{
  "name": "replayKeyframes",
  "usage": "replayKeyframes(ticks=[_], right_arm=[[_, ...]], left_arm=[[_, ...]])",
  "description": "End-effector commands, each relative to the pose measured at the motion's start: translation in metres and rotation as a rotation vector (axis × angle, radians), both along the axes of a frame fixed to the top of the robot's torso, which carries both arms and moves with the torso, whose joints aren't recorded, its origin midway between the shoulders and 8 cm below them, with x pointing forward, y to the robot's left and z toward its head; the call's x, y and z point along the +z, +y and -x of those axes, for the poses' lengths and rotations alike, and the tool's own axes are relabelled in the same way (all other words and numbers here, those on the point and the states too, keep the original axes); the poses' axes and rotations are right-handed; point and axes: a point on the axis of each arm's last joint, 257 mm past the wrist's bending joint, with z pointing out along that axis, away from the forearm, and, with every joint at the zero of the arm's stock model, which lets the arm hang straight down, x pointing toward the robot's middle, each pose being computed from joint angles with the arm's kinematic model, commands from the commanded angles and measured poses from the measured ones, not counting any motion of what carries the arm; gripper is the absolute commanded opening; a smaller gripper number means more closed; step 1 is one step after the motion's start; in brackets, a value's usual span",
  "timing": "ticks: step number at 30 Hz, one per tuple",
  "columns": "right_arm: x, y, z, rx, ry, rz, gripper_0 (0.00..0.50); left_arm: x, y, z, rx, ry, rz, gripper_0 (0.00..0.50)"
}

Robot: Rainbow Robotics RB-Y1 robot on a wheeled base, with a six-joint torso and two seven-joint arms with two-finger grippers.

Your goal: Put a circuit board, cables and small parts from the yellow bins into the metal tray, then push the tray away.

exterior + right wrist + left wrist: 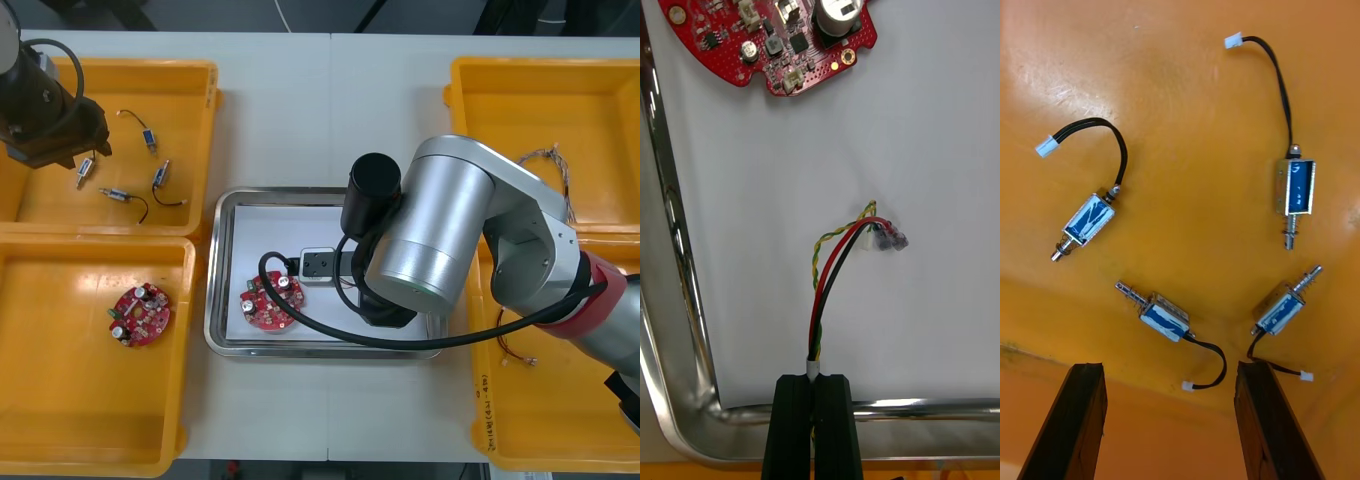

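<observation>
Count of yellow bins (140,66): four, two at each side of the table (300,100). Between them lies one metal tray (222,270), white inside.

Circuit boards (270,300) number two, both round and red. The first board (767,41) lies in the tray, toward its left end. The second board (140,315) lies in the near left bin.

Small metal parts (1088,219) number four, each with a black lead ending in a white plug. They all lie apart from one another on the floor of the far left bin. The left gripper (1171,366) hangs above them, its fingers spread wide with nothing between them.

The right arm (450,230) reaches over the tray. The right gripper (814,377) is clamped on one red and yellow cable (836,262), its fingers nearly together with the cable pinched partway along between them. The cable has red, black and twisted yellow strands and arches out from the fingers over the tray's white floor, well apart from the first board. I cannot tell whether its plugs touch the floor.

Beside the arm, one loose cable (545,160) shows in the far right bin and another loose cable (515,350) in the near right bin
</observation>
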Motion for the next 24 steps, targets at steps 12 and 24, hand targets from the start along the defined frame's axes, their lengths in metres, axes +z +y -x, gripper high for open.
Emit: replayKeyframes(ticks=[12, 24], right_arm=[[-0.045, 0.026, 0.004, 0.033, 0.027, -0.033, 0.0], [-0.058, 0.031, 0.016, 0.008, 0.045, -0.047, 0.01]], left_arm=[[0.012, 0.01, -0.041, 0.024, -0.116, -0.069, 0.5], [0.006, 0.033, -0.065, -0.088, -0.184, -0.181, 0.5]])
